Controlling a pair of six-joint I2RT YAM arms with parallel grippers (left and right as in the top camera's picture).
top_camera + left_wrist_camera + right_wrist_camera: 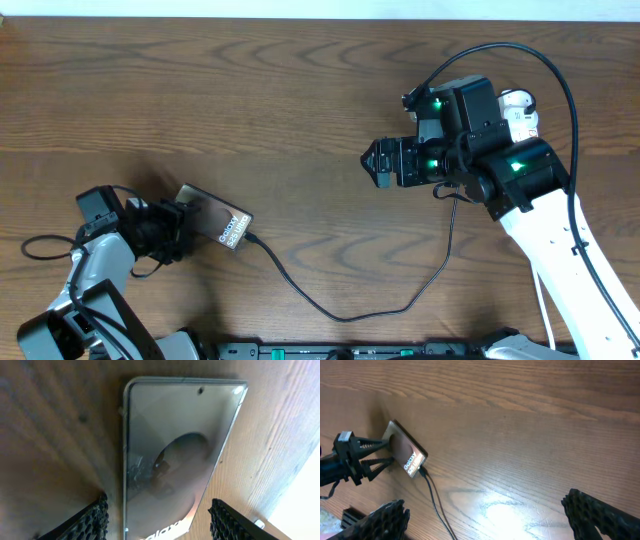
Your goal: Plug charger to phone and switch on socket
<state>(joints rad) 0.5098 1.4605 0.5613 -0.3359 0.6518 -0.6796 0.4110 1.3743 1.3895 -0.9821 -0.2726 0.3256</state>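
The phone lies flat at the lower left, its white "Galaxy" lettering at the right end. It fills the left wrist view and shows in the right wrist view. The charger, a thin black cable, has its tip at the phone's right end and loops right toward the right arm. My left gripper is open, with a finger on each side of the phone. My right gripper is open and empty above bare table. The socket is mostly hidden behind the right arm.
The wooden table runs to a pale wall strip at the back. Thick black arm cables arc over the right arm and loop at the left edge. A black rail runs along the front edge.
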